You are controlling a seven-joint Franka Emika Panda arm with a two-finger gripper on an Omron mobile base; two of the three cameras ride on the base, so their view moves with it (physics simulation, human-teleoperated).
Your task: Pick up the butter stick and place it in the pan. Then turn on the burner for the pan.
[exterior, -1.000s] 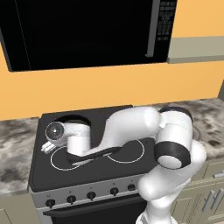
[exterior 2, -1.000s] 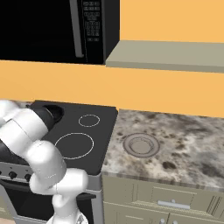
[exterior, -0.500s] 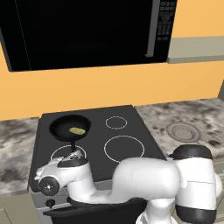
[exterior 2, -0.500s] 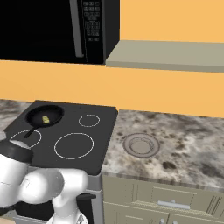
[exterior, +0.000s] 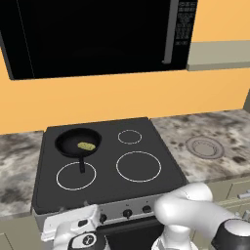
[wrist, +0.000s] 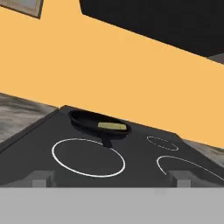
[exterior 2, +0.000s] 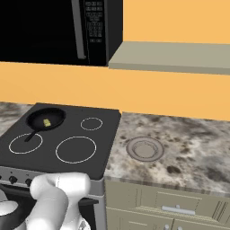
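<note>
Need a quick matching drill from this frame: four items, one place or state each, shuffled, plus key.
Things:
1. butter stick
2. pan
3. grey ringed disc
4. tool

Places or states:
A. on the stone counter, right of the stove
B. on the stove's back left burner
C. open, low at the stove's front edge
D. lying inside the pan

Pairs: 1-D, 2-B, 3-A, 4-C
</note>
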